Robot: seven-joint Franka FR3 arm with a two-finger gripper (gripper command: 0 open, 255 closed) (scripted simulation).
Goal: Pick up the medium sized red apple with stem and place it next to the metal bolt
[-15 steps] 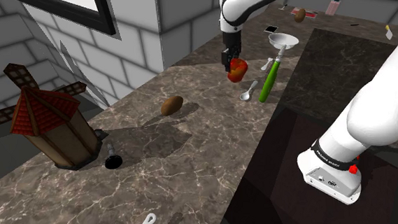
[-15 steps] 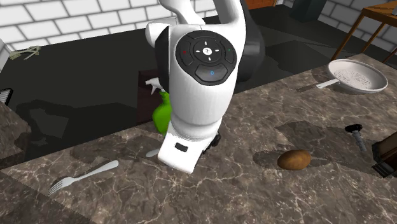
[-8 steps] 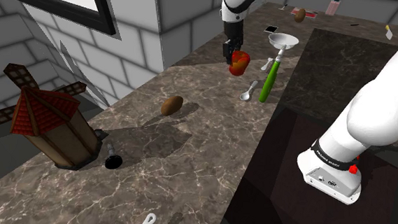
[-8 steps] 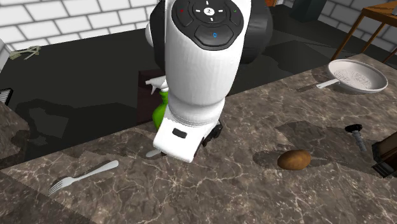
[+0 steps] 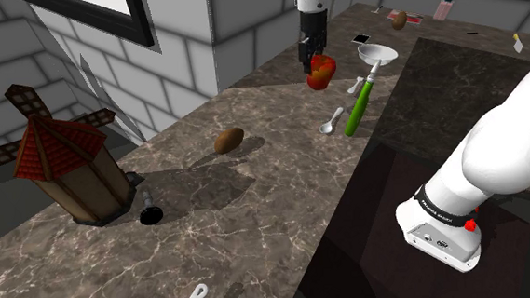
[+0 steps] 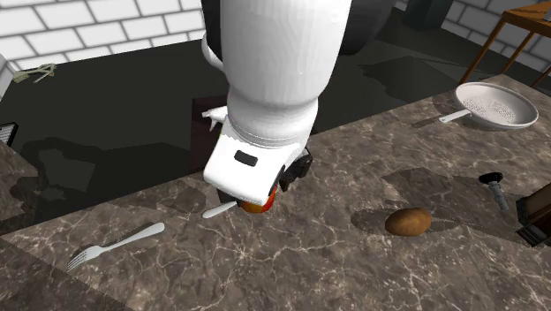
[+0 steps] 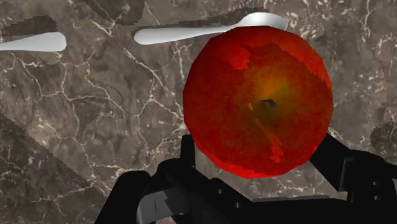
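- The red apple (image 5: 322, 72) is clasped between the gripper's (image 5: 311, 55) fingers and held above the veined counter (image 5: 258, 228) for carrying
- The bolt (image 5: 148, 204), well apart beside the windmill model (image 5: 63, 163), is judged the goal

Items on the counter, by kind. One red apple (image 5: 322, 72). Two brown potatoes: the mid-counter potato (image 5: 228, 140) and the far-end potato (image 5: 398, 19). One white spoon (image 5: 331, 123). One white fork (image 6: 115, 245). One white strainer (image 6: 494, 104), near the counter's edge. One dark bolt (image 5: 150, 210). One windmill model (image 5: 68, 163), at the wall-side edge. One long green item (image 5: 357, 109) with a white top, along the opposite edge.
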